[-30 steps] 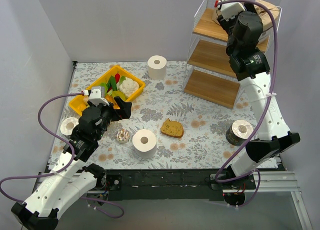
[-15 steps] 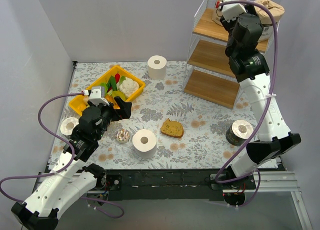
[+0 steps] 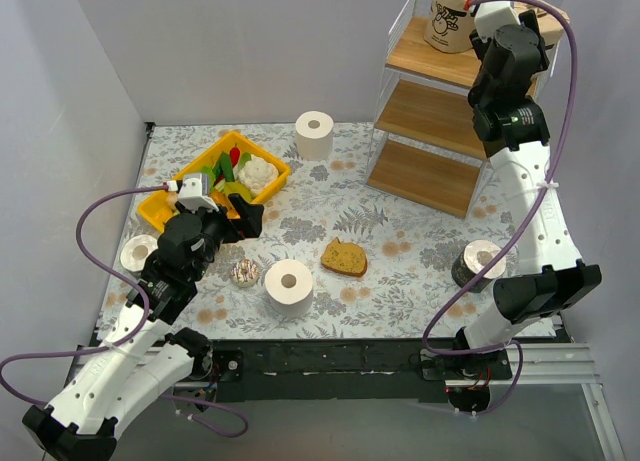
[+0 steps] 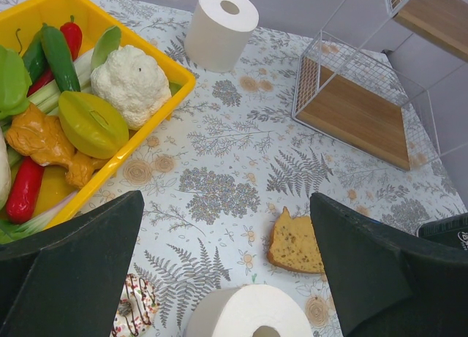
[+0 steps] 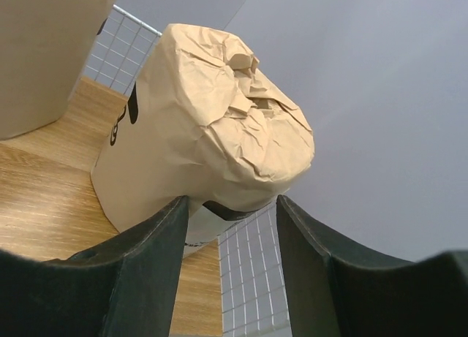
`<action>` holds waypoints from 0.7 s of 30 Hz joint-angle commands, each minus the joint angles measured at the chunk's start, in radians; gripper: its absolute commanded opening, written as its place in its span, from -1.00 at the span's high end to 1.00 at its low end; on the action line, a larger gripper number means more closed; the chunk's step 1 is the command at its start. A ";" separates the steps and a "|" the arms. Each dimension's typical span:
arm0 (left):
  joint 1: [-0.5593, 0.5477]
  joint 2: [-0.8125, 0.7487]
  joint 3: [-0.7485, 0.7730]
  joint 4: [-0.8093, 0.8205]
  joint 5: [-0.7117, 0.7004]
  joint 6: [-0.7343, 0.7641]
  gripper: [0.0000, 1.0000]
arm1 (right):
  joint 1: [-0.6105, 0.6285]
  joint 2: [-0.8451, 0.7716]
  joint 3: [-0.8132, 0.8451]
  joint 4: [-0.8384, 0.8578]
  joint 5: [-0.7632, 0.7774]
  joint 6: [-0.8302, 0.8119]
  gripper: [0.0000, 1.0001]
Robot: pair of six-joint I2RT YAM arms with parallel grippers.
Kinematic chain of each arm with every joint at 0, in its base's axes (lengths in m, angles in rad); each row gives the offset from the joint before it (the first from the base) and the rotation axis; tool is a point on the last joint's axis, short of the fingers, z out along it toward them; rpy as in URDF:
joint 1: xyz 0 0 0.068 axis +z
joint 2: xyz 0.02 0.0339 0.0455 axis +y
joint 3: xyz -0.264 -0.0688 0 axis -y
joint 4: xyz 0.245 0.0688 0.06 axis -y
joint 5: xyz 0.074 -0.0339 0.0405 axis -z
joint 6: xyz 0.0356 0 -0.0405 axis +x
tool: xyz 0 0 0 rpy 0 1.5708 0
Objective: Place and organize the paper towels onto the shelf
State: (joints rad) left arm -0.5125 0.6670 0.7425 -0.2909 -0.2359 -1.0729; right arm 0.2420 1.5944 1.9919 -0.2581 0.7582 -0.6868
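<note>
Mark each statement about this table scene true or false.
1. Two tan rolls stand on the top board of the shelf. True.
2. The bread slice lies in the yellow tray. False: it lies on the table, apart from the tray.
3. The left gripper is open. True.
4. A white roll sits on the shelf's bottom board. False: both white rolls stand on the table.

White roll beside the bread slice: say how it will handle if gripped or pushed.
The white roll stands on its flat end, core up, so a push probably slides it rather than rolls it. Its soft paper sides likely dent under a tight squeeze. It is probably light for its size, given the hollow core.
</note>
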 commanded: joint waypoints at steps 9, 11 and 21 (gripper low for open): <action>0.003 0.006 0.000 0.009 -0.013 0.014 -0.96 | -0.043 0.050 -0.005 0.086 -0.117 0.043 -0.18; 0.003 0.003 0.000 0.007 -0.016 0.014 -0.96 | -0.043 0.049 -0.002 0.088 -0.137 0.036 -0.18; 0.003 0.019 0.001 0.006 0.004 0.013 -0.96 | 0.025 -0.056 0.038 -0.113 -0.324 0.216 -0.27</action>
State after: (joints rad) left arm -0.5125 0.6777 0.7425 -0.2909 -0.2363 -1.0706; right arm 0.2153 1.6310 1.9881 -0.3164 0.5274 -0.5682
